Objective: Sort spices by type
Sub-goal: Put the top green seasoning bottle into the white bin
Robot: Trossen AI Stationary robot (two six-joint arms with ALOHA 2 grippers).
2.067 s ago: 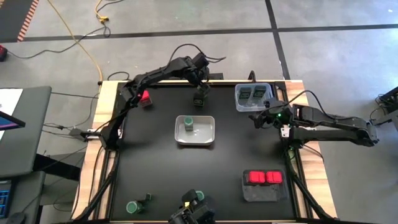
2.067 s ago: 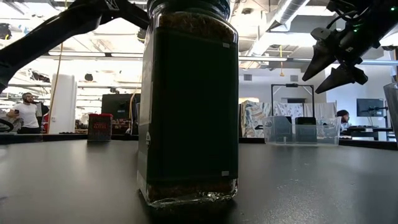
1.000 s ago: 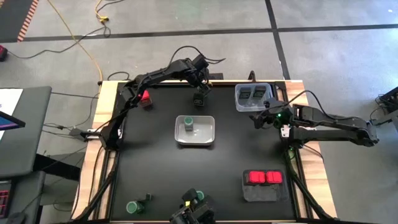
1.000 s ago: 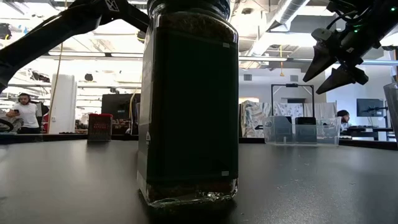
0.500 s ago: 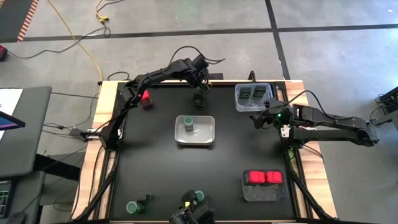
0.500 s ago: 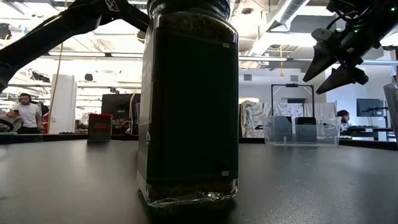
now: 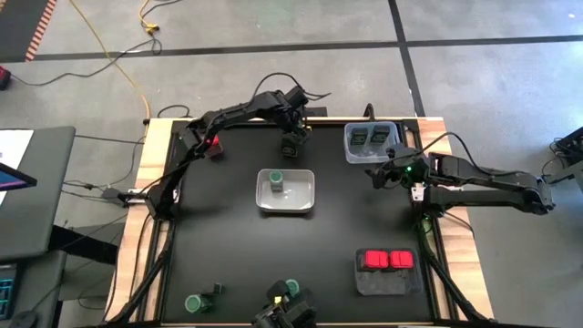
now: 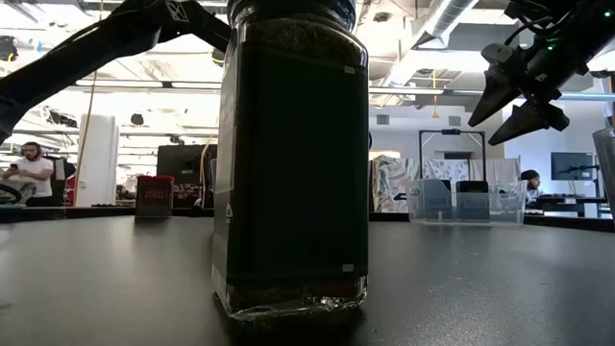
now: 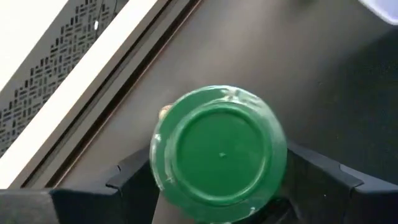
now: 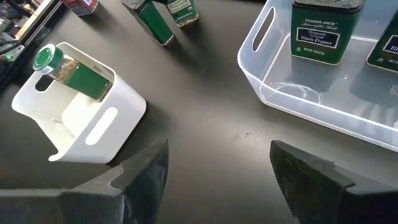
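So, green-lidded jar (image 9: 219,154) stood near the table's (image 7: 228,246) far edge, between the left gripper's (image 7: 293,138) open fingers (image 9: 134,180). Hovered off beside the clear tray (image 7: 349,146) of tins (image 10: 323,31): right gripper (image 7: 378,175), jaws apart, holding nothing.

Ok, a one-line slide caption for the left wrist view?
Left end effector straddling a green-lidded spice jar near the table's edge.
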